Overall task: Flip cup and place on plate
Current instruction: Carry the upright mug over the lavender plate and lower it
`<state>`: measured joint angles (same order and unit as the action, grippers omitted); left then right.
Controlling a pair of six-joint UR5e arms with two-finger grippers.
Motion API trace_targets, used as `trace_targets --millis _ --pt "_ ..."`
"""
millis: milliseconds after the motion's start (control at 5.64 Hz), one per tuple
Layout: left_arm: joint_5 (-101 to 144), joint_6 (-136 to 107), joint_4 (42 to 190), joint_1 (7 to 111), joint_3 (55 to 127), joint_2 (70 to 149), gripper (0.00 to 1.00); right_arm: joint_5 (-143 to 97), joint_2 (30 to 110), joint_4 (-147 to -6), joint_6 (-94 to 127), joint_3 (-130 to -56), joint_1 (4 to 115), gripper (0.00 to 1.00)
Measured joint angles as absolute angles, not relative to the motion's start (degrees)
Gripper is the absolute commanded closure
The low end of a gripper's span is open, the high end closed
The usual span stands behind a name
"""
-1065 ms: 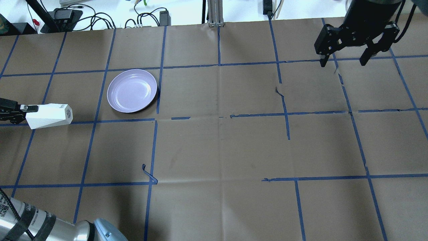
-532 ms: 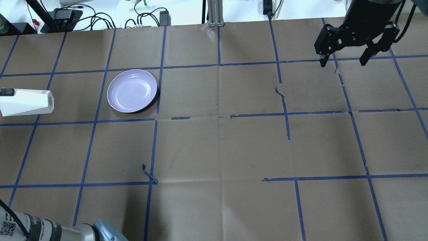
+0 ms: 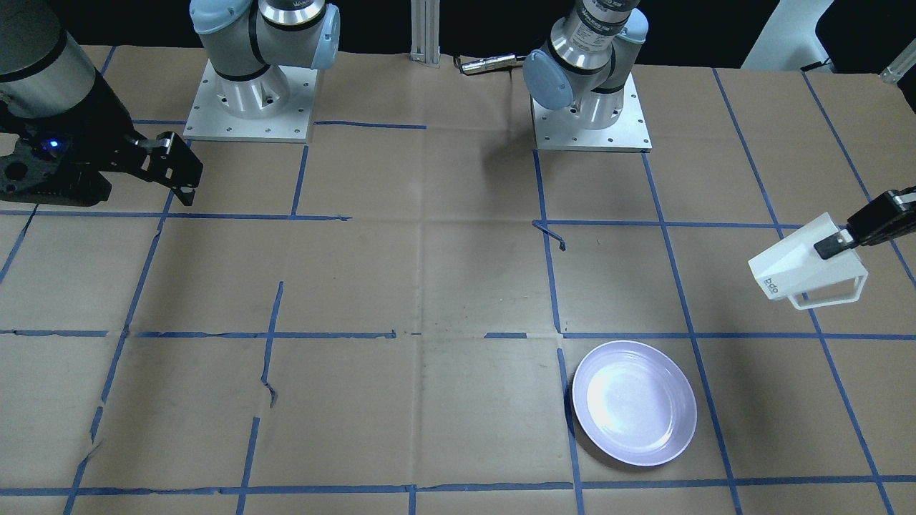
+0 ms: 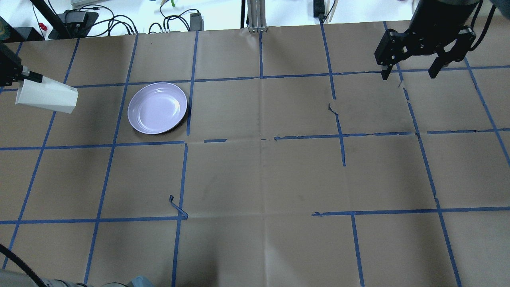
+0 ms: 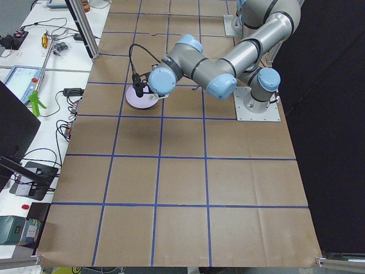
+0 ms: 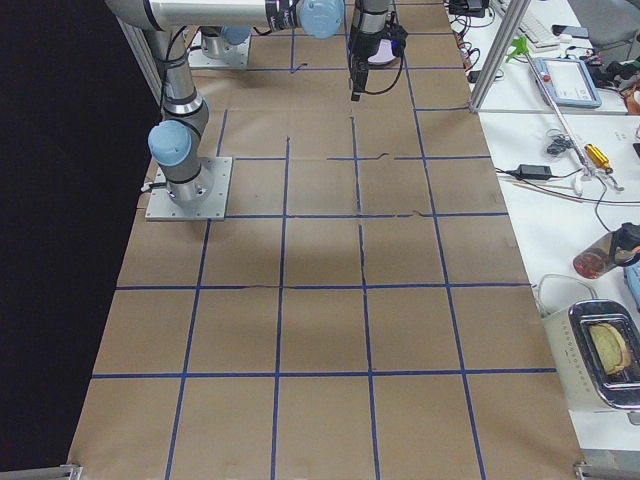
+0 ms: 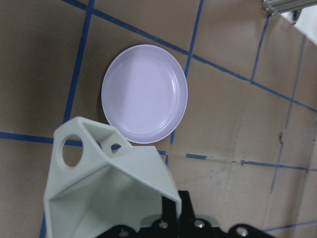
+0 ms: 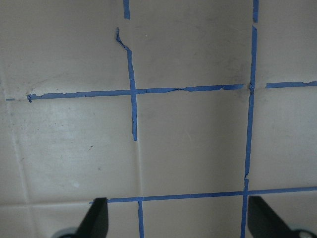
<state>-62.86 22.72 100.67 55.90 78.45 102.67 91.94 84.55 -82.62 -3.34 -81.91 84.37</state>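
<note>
Brown paper crossed by a grid of blue tape lines covers the table (image 4: 259,179).

1. Left claw (image 3: 834,243): clamped on the rim wall of the small white faceted mug with a hexagonal mouth (image 3: 800,266). One finger is inside the mouth and one is outside.
2. Mug position: it is carried above the table and tipped onto its side. Its open mouth faces back toward the claw and its narrow base points away from the fingertips. The angular open handle hangs on the underside in the front view. Grey lettering shows near the base.
3. Round, shallow, glossy pale lavender plate (image 4: 157,108): it rests flat on the paper, out beyond the mug's base and toward the table centre from the left claw. It is near the mug and touches neither mug nor claw. Nothing lies in it.
4. Right claw (image 4: 408,75): its jaws are spread wide with only bare paper and tape between them. It hangs over the opposite end of the table, well apart from mug and plate.
</note>
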Motion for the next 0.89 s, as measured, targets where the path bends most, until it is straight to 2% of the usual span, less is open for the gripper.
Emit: trace_targets --millis 532,887 --pt "-84.95 2.04 83.49 79.92 78.75 103.23 1.00 91.93 84.55 -82.62 -3.34 -81.91 84.37 0.00" --pt "-91.30 -1.88 78.67 87.69 81.31 104.36 1.00 91.93 84.55 -82.62 -3.34 -81.91 84.37 0.00"
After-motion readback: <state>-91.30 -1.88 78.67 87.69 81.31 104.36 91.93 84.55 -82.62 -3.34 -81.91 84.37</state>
